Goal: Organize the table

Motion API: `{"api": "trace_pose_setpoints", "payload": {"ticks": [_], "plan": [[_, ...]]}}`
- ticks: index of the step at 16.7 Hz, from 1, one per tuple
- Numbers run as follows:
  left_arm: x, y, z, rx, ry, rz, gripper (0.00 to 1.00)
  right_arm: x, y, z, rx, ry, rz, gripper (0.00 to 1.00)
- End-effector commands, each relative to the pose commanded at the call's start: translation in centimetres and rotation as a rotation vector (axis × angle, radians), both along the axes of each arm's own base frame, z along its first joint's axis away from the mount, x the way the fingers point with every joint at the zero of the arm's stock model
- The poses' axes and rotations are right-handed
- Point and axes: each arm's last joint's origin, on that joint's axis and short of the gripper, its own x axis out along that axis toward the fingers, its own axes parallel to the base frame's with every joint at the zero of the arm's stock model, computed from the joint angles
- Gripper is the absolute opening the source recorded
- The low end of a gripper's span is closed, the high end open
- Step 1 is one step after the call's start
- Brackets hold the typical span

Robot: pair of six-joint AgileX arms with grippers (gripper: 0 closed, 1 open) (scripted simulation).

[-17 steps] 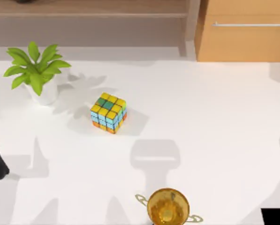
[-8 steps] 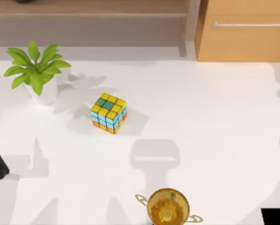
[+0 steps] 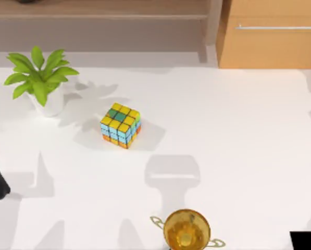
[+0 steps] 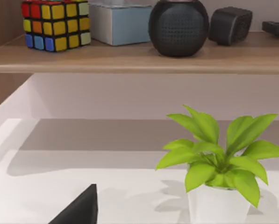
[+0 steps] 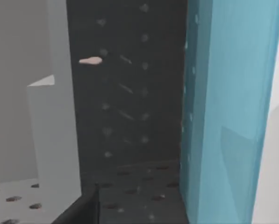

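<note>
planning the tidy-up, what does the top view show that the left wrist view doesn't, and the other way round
Top view: a mostly yellow puzzle cube on the white table, a gold two-handled trophy cup at the near edge, and a light-wood drawer cabinet.

Left wrist view: the brown wooden shelf holding a second, red-and-yellow puzzle cube, a pale blue box and a round dark speaker.

Both: the green leafy plant in a white pot.

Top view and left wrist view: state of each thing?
potted plant: upright, far left of table.
puzzle cube: flat on table, untouched.
gold trophy: upright at near edge.
drawer cabinet: closed.
shelf cube: on shelf board, beside blue box.
round speaker: upright on shelf.
</note>
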Motion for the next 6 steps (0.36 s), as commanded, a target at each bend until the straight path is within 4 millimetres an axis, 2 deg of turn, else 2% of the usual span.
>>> {"api": "trace_pose_setpoints", "payload": {"ticks": [4,6], "plan": [[0.0,0.0,0.0,0.0,0.0,0.0,1.0,-2.1,0.3,-0.3,0.006,0.007,0.006,1.0],[0.0,0.0,0.0,0.0,0.0,0.0,1.0,-2.5,0.1,-0.3,0.007,0.006,0.003,1.0]]}}
